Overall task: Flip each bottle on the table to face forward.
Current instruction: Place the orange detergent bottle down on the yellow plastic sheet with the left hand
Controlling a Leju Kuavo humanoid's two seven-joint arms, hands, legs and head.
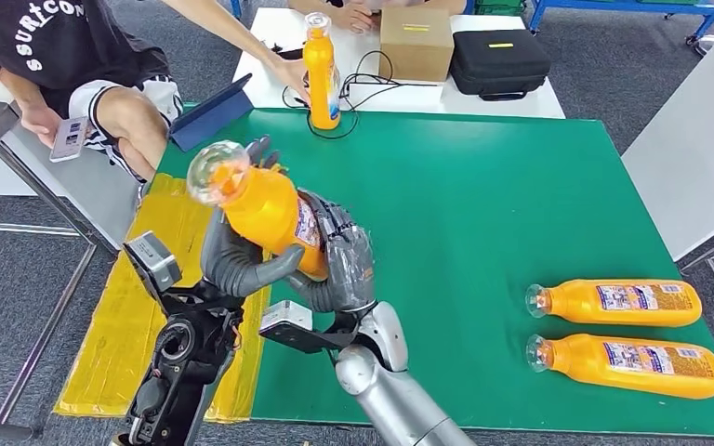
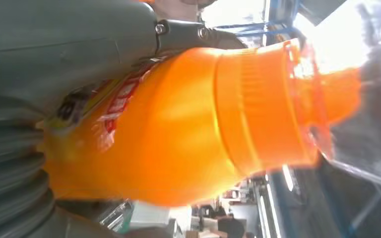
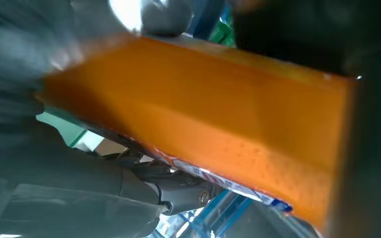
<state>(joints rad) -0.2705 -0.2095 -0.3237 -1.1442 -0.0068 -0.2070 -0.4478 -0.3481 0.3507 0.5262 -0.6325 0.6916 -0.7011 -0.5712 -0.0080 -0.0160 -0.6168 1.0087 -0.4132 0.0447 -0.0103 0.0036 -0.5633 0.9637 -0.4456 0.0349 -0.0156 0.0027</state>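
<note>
Gripping one orange bottle (image 1: 265,212) together, the left hand (image 1: 232,265) and right hand (image 1: 346,265) hold it tilted above the green desk (image 1: 483,204), fingers clenched around its body. Two more juice-filled bottles (image 1: 618,302) (image 1: 628,364) lie on their sides near the right edge; another bottle (image 1: 321,74) stands upright at the far edge, under a person's hand (image 1: 290,74).

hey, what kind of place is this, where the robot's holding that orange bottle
Probably a robotics lab or test workshop: a green-topped table set up for the bottles, a black equipment case and cables on a white table behind, grey carpet and a seated person helping.
</note>
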